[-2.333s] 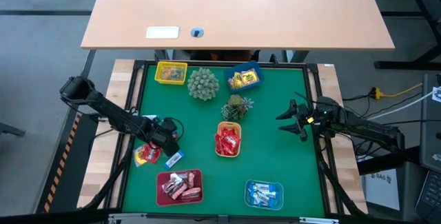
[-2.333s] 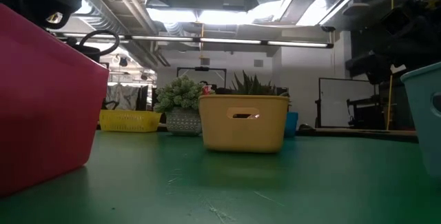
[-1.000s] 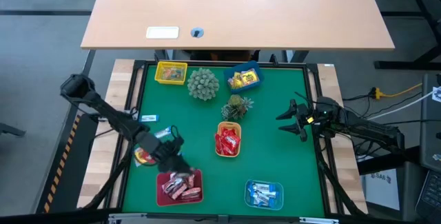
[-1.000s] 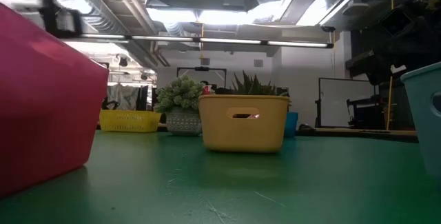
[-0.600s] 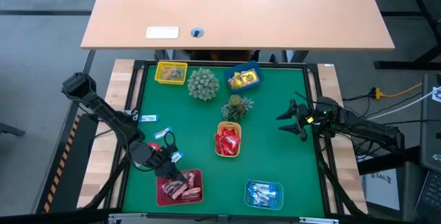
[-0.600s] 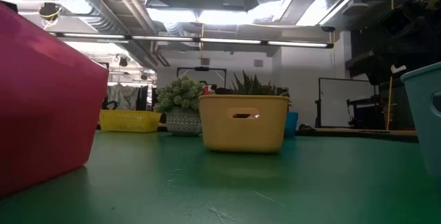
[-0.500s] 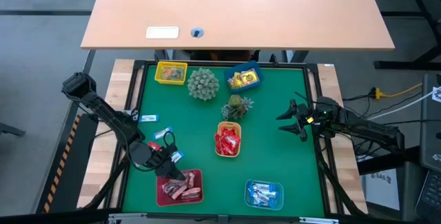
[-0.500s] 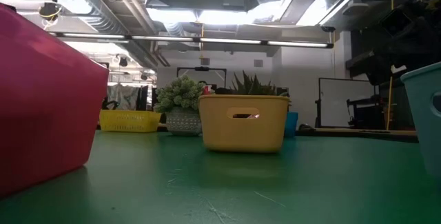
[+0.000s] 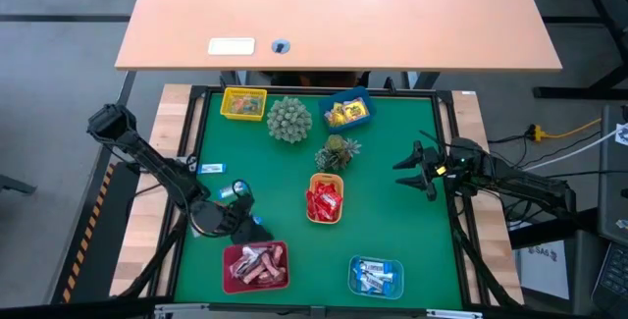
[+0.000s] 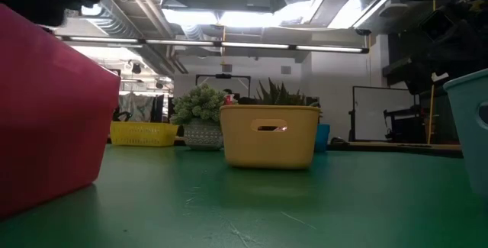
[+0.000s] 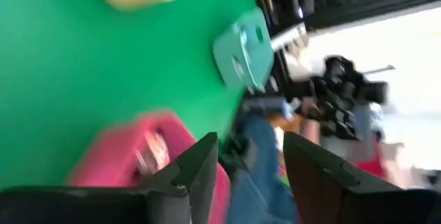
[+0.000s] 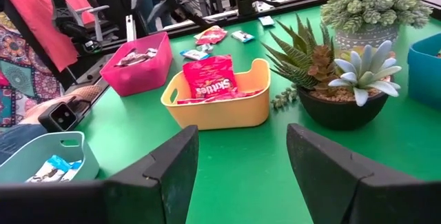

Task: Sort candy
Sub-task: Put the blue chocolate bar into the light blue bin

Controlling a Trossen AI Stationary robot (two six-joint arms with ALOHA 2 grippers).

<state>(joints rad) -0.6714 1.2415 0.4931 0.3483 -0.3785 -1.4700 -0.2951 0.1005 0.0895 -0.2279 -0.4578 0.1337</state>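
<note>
Candy (image 9: pixel 257 263) sits sorted in the pink tray (image 9: pixel 230 281) (loose pieces (image 9: pixel 212 168) remain beside the mat's left edge), left gripper (image 9: pixel 238 223) hovering fingers apart, next needing another pickup; right gripper (image 9: pixel 412 170) waits open.

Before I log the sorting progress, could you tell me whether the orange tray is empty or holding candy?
Holding candy: the orange tray has red candy packets standing in it.

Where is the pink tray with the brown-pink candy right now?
In the high view the pink tray sits at the mat's near left, just below the left gripper and left of the pale teal tray.
</note>
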